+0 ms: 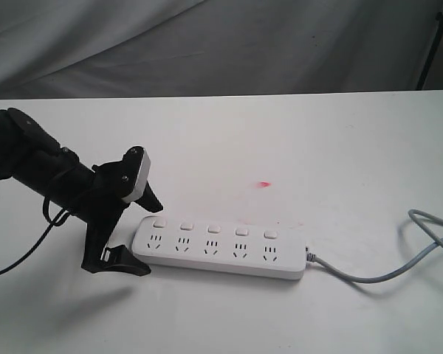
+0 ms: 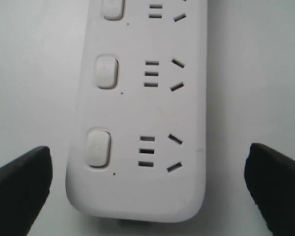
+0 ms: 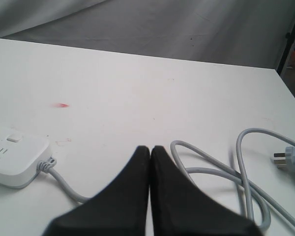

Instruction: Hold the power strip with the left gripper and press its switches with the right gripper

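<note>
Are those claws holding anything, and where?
Nothing is held. The left gripper has open fingers either side of the end of the power strip, apart from it; the right gripper is shut on nothing.

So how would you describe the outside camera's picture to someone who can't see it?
A black gripper, jaws open, straddles the left end of a white five-socket power strip lying on a white table. The strip's grey cable trails off to the right, and a small red mark sits behind it.
</note>
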### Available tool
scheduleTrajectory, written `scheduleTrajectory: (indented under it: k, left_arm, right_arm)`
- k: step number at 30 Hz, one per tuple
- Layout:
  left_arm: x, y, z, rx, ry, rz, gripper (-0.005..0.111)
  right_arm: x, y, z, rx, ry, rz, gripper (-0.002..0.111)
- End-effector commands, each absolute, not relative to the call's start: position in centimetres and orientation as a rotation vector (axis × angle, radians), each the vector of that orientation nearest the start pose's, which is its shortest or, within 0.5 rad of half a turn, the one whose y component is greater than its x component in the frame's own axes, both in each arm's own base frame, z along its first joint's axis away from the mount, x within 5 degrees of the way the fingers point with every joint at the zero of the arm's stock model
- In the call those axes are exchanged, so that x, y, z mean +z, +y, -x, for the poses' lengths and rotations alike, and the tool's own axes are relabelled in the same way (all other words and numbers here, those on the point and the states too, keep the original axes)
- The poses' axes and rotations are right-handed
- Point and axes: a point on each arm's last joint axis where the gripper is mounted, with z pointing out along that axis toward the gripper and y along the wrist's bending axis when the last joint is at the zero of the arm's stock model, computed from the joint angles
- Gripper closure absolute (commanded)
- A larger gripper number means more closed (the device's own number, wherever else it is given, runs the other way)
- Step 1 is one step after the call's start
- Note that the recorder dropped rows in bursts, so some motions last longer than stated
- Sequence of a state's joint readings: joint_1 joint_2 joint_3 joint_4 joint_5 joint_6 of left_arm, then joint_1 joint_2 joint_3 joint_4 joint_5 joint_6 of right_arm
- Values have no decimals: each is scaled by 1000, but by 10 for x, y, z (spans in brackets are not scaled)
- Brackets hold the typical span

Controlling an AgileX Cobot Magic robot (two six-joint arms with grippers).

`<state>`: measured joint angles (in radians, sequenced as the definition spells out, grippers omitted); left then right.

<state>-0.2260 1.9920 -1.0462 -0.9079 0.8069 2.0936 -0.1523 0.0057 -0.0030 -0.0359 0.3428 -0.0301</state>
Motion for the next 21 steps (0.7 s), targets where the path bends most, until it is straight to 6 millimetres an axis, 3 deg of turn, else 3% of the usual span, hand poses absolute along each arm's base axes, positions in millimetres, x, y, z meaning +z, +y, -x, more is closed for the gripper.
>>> scheduleTrajectory:
  k: [1,14,16,19,21]
  left_arm:
    - [116,-130,-322,797,-2397,2545,8]
    - [107,-129,-321,814,-2394,2506,11]
    - [107,-129,-321,816,-2402,2496,28]
    - [107,-129,-321,813,-2397,2499,63]
    - [107,-129,-321,813,-2397,2499,76]
  right_arm:
    - [182,-9,-53,-163,1826,-80,108]
    - [182,-9,-53,-163,1826,-80,108]
    - [182,-9,-53,-163,1826,-80,108]
    - [182,-9,-53,-163,1826,-80,108]
    - [182,-9,-53,-163,1826,-80,108]
